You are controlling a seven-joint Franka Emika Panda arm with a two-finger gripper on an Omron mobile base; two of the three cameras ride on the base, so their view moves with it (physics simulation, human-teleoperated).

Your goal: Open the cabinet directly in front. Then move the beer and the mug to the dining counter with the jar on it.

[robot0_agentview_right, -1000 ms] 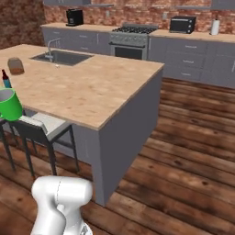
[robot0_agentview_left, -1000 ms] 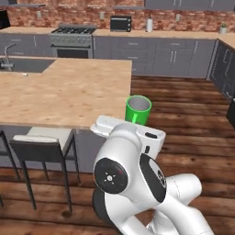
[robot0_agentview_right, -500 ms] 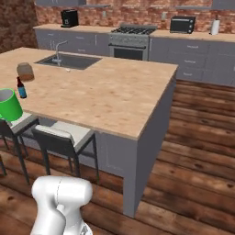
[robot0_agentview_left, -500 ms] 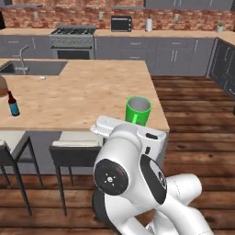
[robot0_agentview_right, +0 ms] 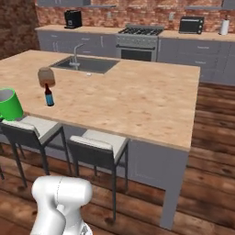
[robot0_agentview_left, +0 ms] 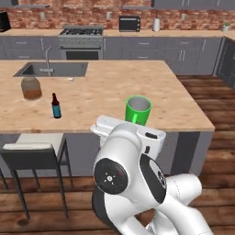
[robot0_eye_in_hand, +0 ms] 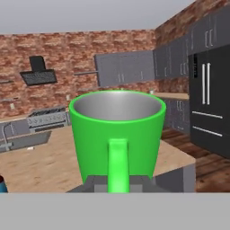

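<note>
Two grey-framed stools with pale seat cushions (robot0_agentview_right: pixel 101 142) stand on the dark wood plank floor (robot0_agentview_right: pixel 206 179), tucked against the near edge of the tabletop. Along the red brick wall (robot0_agentview_left: pixel 92 18): a steel range with black burners (robot0_agentview_left: pixel 81 41), a black toaster oven (robot0_agentview_left: pixel 129 23), a black coffee maker (robot0_agentview_right: pixel 72 18).

You've got wide bare top on the dining counter (robot0_agentview_left: pixel 151 87) to the right & ahead of the held mug (robot0_agentview_left: pixel 137 110). Obstacles sit left: beer (robot0_agentview_left: pixel 56 106), jar (robot0_agentview_left: pixel 31 88) just behind it, sink (robot0_agentview_left: pixel 53 69) w/ faucet (robot0_agentview_left: pixel 47 58) beyond. Stools (robot0_agentview_right: pixel 98 143) block the near edge low down.
</note>
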